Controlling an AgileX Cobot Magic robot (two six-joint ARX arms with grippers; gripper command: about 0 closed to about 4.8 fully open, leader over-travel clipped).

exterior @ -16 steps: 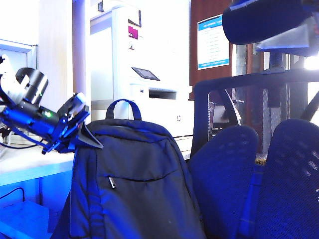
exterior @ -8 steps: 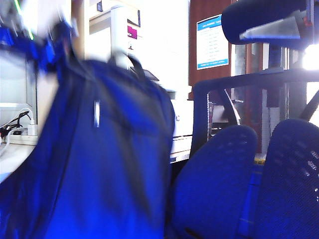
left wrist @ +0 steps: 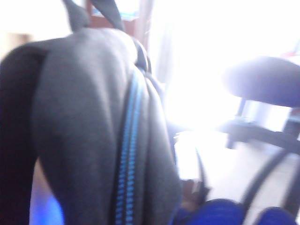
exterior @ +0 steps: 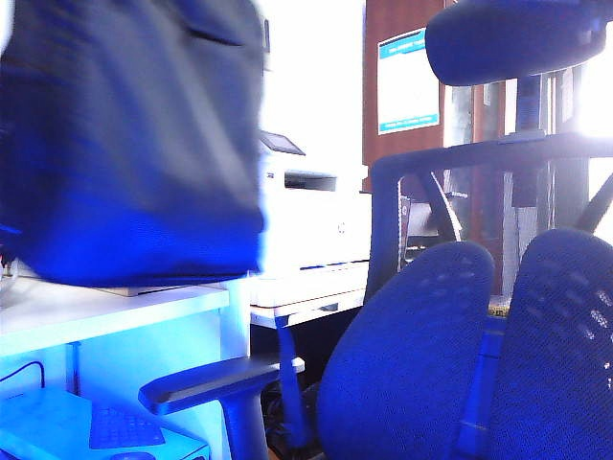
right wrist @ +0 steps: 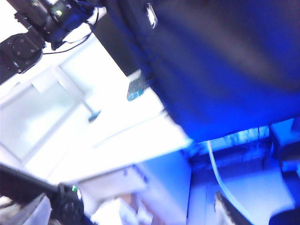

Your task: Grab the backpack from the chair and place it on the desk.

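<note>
The backpack [exterior: 134,144] hangs blurred in the air at the upper left of the exterior view, its bottom just over the desk [exterior: 115,311]. It fills the left part of the left wrist view, where its grey fabric and blue zip [left wrist: 93,117] hide my left gripper's jaws. The bag hangs from that gripper, which is above the exterior frame. In the right wrist view the left arm [right wrist: 42,23] reaches to the backpack's [right wrist: 225,61] top. My right gripper [right wrist: 145,208] stands open and holds nothing, below the bag and beside the desk's front. The chair [exterior: 460,335] is at the right.
A white printer [exterior: 316,220] stands behind the backpack on its own table. The chair's armrest [exterior: 206,380] juts out below the desk's corner, and its headrest [exterior: 508,38] is at the top right. A keyboard and box [exterior: 96,431] lie under the desk.
The backpack has risen off the chair and swung up and left, so it now hangs over the desk. The armrest and printer behind it have come into sight. The left gripper has left the exterior frame.
</note>
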